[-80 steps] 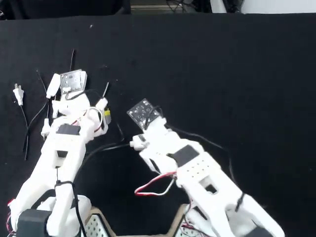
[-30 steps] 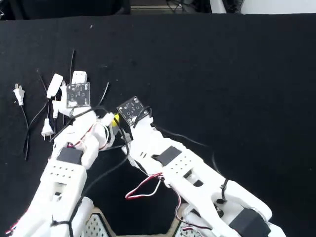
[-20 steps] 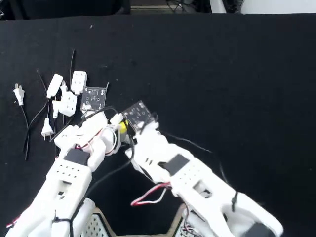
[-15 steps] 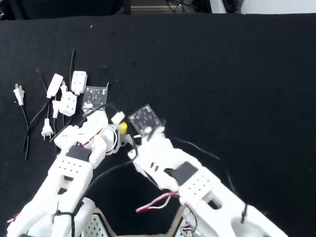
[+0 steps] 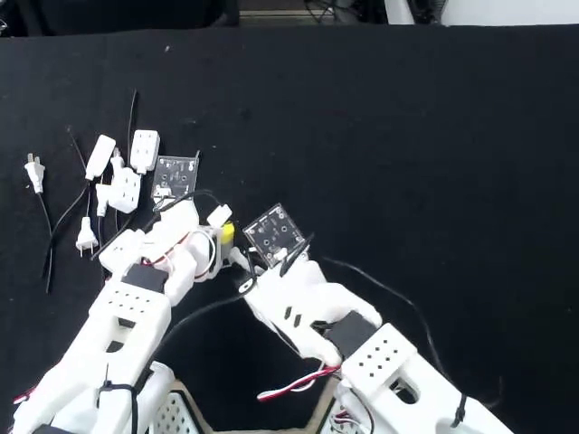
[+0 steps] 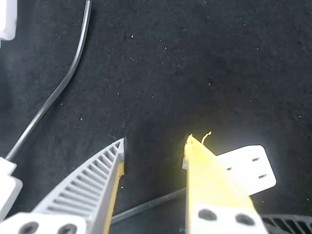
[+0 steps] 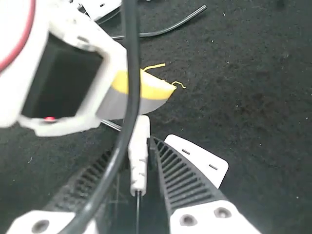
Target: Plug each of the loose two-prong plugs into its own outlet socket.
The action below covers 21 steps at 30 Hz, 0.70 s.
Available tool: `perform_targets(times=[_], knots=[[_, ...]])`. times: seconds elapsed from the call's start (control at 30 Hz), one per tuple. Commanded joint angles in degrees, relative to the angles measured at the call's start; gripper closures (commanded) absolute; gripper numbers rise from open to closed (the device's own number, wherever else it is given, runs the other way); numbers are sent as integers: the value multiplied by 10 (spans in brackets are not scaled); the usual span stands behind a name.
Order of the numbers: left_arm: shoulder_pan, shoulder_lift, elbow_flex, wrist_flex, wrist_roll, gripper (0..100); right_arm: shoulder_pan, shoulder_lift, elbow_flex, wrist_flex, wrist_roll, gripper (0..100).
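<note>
Shown clamped lengthwise in right gripper (image 7: 134, 145): white two-prong plug (image 7: 139, 156), cord end toward wrist, just beside outlet socket (image 7: 202, 163). Left gripper (image 6: 155, 139) part open, holding nothing.

From above, the left arm's square circuit board (image 5: 175, 177) and the right arm's square circuit board (image 5: 276, 231) are close to each gripper. Both arms run off the bottom edge.

In the left wrist view, the left gripper (image 6: 156, 141) has a yellow finger (image 6: 207, 190) that hides 1 end of the flat white socket block with 2 slots (image 6: 248, 165). A thin black cable (image 6: 146, 207) slips behind the same finger. 2 white pieces at the edge, a corner piece (image 6: 6, 19) and a lower piece (image 6: 6, 183), are cut off and cannot be named.

In the right wrist view, the slim white plug (image 7: 139, 153) is pinched in the right gripper (image 7: 131, 146), and its prongs cannot be made out. A thick blurred black cable (image 7: 127, 73) crosses 1 finger, and the socket block (image 7: 207, 163) is half hidden behind the other.
</note>
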Motion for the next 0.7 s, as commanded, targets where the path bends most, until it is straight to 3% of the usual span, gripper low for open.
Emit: perform_targets(times=[0.0, 0.43, 0.67], knots=[[12, 2, -22, -1, -5, 802, 28, -7, -8, -47, -1, 988], [12, 3, -22, -1, 17, 802, 29, -7, 3, -88, -93, 987], [12, 3, -22, -1, 18, 802, 29, -7, 3, -88, -100, 987]])
